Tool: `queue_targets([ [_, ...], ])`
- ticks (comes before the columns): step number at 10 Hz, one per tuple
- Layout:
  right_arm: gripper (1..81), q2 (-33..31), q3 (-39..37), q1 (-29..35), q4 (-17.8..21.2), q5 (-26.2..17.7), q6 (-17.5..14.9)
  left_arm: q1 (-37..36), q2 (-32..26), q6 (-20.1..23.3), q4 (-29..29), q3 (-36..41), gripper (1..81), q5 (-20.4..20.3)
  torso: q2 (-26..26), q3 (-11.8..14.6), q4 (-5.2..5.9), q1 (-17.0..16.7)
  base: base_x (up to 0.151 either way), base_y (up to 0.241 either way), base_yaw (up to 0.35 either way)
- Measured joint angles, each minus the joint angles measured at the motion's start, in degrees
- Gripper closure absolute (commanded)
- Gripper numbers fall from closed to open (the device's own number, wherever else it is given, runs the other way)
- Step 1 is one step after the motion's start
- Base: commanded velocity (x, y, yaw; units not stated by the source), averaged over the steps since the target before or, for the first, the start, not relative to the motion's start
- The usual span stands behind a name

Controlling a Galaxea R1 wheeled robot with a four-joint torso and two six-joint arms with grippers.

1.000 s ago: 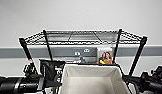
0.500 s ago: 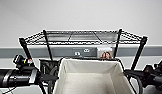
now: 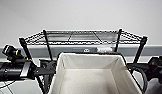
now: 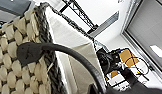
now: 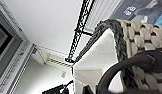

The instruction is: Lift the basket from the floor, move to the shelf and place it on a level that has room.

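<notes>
— Pale wall (image 3: 79,15) behind, grey band along it. Shelf (image 3: 82,37) stands against it, top level (image 3: 79,36) bare wire grid.

— Basket?

— Basket (image 3: 90,75) is raised in front of the shelf, between the two arms, its far rim just under the top level in the head view. White lining, nothing inside that I can see.

— Anything on the shelf?

— Small items (image 3: 102,49) on a tier below the top, just past the basket's rim; too blurred to name.

— Wrist views add what?

— Left wrist: the woven side, braided rim and dark loop handle (image 4: 59,53) close up, plus a second arm (image 4: 109,62) beyond the far end. Right wrist: other handle (image 5: 127,71), weave, and a shelf post (image 5: 78,32) running up past the rim.

— Jaws?

— Cannot tell, either side. Left arm (image 3: 19,70) and right arm (image 3: 154,68) sit at the basket's ends; the fingers don't read.
</notes>
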Motion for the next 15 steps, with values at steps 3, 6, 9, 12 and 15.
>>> queue_targets([
  [3, 81.1, -0.18, -0.3, 5.74, 4.36, -1.97, -0.02, -5.84, -0.01, -0.48, -3.8, -1.16, 81.1, 2.0, 0.0, 0.0, 0.0, 0.0, 0.0, 0.0, 0.0],
  [6, 81.1, -0.13, -1.38, 10.2, 7.73, -3.55, 0.0, -11.52, 0.07, -3.64, -5.38, -2.71, 81.1, 4.33, 0.0, 0.0, 0.0, 0.0, 0.0, 0.0, 0.0],
  [9, 81.1, 1.24, -3.89, 14.56, 10.64, -5.75, 0.2, -15.93, 1.32, -7.36, -6.12, -5.99, 81.1, 6.23, 0.0, 0.0, 0.0, 0.0, 0.0, 0.0, 0.0],
  [12, 81.1, 3.06, -6.28, 18.36, 11.72, -6.72, 2.51, -18.58, 3.44, -9.9, -6.31, -8.35, 81.1, 6.86, 0.0, 0.0, 0.0, 0.0, 0.0, 0.0, 0.0],
  [15, 81.1, 5.9, -8.7, 21.81, 11.8, -7.2, 5.18, -20.29, 6.11, -10.86, -6.38, -10.89, 81.1, 7.24, 0.0, 0.0, 0.0, 0.0, 0.0, 0.0, 0.0],
])
